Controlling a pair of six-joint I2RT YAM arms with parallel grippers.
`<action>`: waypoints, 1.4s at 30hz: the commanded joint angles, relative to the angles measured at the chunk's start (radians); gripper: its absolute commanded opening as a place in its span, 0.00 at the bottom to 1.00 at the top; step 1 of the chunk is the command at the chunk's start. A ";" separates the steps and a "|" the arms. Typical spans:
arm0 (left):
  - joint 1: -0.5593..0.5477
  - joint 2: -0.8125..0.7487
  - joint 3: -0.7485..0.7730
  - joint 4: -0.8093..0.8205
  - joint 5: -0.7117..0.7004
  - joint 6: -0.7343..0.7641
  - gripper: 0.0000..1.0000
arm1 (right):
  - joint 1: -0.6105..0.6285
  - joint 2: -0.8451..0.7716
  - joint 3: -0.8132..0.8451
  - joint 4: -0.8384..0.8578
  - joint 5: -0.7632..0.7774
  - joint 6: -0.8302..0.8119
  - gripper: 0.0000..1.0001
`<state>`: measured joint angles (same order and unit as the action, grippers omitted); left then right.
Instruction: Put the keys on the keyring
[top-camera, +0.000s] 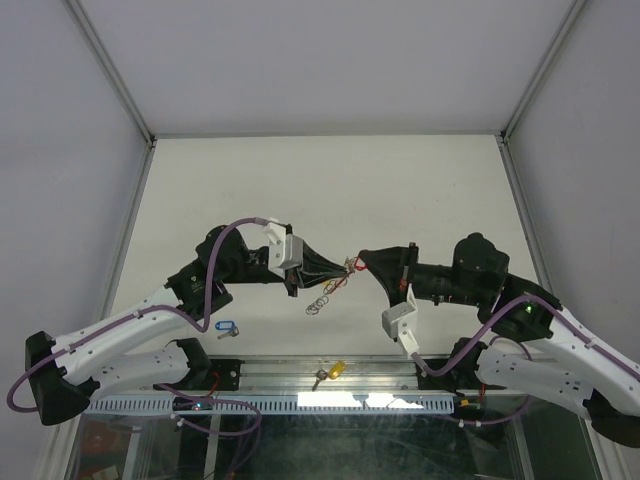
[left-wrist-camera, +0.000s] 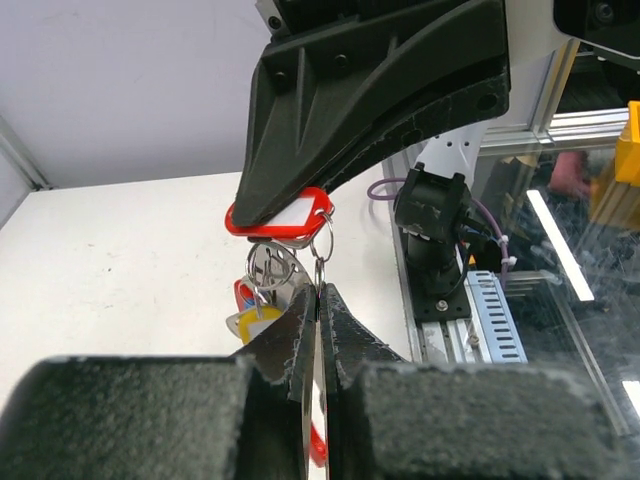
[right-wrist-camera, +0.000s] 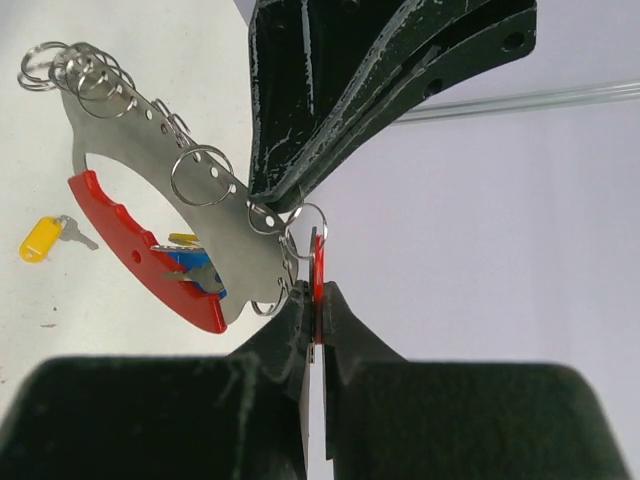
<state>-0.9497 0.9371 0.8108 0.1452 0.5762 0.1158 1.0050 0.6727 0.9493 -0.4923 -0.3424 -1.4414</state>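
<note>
The keyring, a silver plate with a row of rings and a curved red band, hangs in the air between both arms. My left gripper is shut on the plate's edge, seen edge-on in the left wrist view. My right gripper is shut on the red tag of a key, whose small ring sits by the plate's end. Blue and yellow tagged keys hang behind the plate. The two grippers meet tip to tip.
A blue-tagged key lies on the table beside the left arm. A yellow-tagged key rests on the metal rail at the front edge. White walls enclose the table on three sides.
</note>
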 joint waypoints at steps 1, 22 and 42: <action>0.000 -0.017 0.034 -0.005 -0.055 -0.015 0.00 | 0.004 -0.033 0.015 0.022 0.048 -0.005 0.00; 0.000 -0.012 0.009 0.050 -0.075 -0.057 0.00 | 0.003 -0.028 -0.077 0.135 0.095 0.061 0.00; 0.000 0.023 0.017 0.016 0.012 -0.033 0.30 | 0.002 -0.036 -0.049 0.245 0.035 0.125 0.00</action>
<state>-0.9493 0.9565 0.8108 0.1406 0.5583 0.0700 1.0050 0.6472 0.8524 -0.3340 -0.2775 -1.3357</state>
